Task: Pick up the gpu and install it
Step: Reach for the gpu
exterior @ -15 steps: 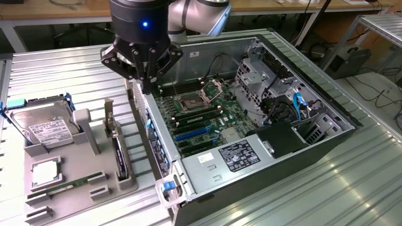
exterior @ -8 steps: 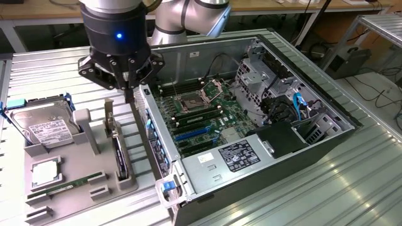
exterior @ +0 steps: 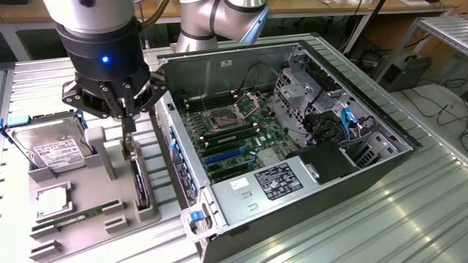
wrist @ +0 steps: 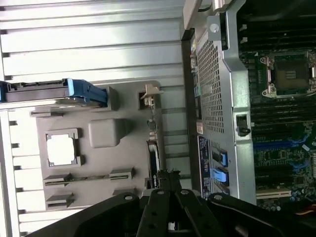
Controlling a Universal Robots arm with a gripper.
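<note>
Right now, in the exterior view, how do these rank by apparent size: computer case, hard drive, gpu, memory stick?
1. computer case
2. hard drive
3. gpu and memory stick: both look like thin strips of similar length, so unranked.

hard drive (exterior: 47,145) | memory stick (exterior: 76,215) | CPU (exterior: 52,200) | open PC case (exterior: 212,71)

gpu (exterior: 140,183) face hidden, hard drive (wrist: 39,91) cropped
</note>
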